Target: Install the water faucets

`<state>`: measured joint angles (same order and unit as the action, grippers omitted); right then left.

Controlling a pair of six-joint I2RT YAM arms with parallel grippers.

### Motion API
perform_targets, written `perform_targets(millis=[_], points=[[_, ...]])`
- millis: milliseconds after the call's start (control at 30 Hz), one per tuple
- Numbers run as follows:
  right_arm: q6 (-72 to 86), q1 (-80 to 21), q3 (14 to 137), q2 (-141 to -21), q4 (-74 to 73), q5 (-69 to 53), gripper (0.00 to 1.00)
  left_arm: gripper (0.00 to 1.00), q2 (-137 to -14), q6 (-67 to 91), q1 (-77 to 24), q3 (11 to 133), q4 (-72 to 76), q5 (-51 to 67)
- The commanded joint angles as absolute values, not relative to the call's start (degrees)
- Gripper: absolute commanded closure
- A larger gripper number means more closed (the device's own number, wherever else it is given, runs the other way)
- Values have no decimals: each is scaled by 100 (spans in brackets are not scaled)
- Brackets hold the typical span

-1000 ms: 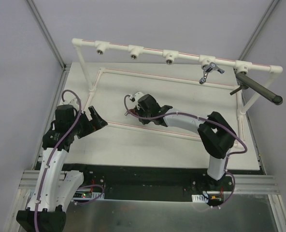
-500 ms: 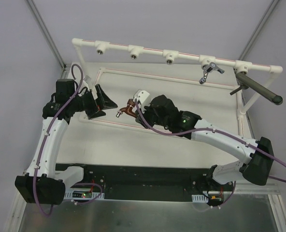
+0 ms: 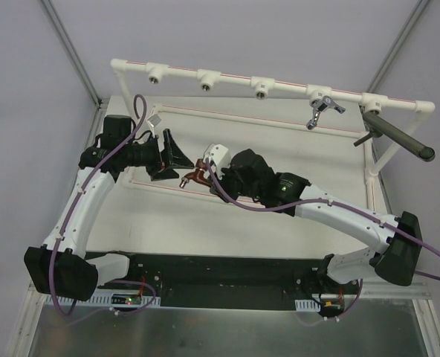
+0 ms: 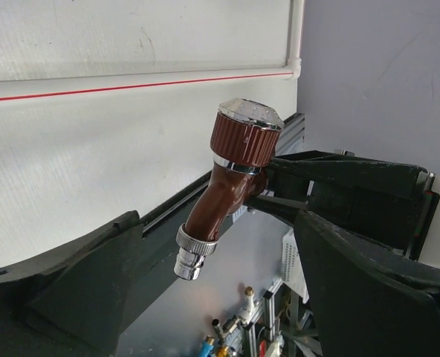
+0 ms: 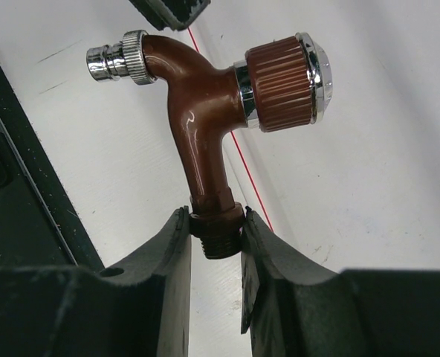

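Reddish-brown faucet (image 5: 205, 134), small and glossy, is held in the air above the white surface (image 3: 264, 223), near its middle and a little to the left. The right hand (image 5: 214, 230) pinches it by the dark threaded end. The curved body rises from the fingers, with a ribbed brown knob capped in chrome on one side and a chrome spout on the other.

The left hand (image 3: 174, 160) faces it with fingers spread wide, one on each side of the faucet, touching nothing.

A silver-grey faucet (image 3: 320, 110) already hangs from a socket on the white pipe rail (image 3: 279, 83) at the far side. The other sockets on that rail stand empty, except the one at the right end, which holds a long dark grey fitting.

The brown faucet looks rigid and probably light for its size. Its lacquered body and chrome parts are likely slippery, while the ribbed knob offers better purchase, though it may turn under a squeeze. The threads must be left bare to enter a socket. The bend of the body, just below the knob, seems the safest place for the left hand to take hold.
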<state>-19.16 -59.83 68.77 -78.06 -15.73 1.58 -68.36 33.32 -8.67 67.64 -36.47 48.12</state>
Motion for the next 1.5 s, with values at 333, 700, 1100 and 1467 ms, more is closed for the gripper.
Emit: perform_targets(millis=[333, 700, 1100, 1467], points=[[-1951, -6003, 7084, -7400, -747, 105, 100, 45, -6996, 4209, -1301, 6487, -2444, 5440], [-1855, -6003, 7005, -7330, -527, 97, 100, 65, -6724, 4755, -1371, 6223, -1802, 5660], [-1662, -5784, 7803, -7471, -2089, -115, 36, 100, -5890, 5317, -1327, 5951, -1600, 4116], [-1643, -4440, 9788, -7620, -4366, 474, 8, 100, -4949, 6406, -756, 5336, -635, 2602]])
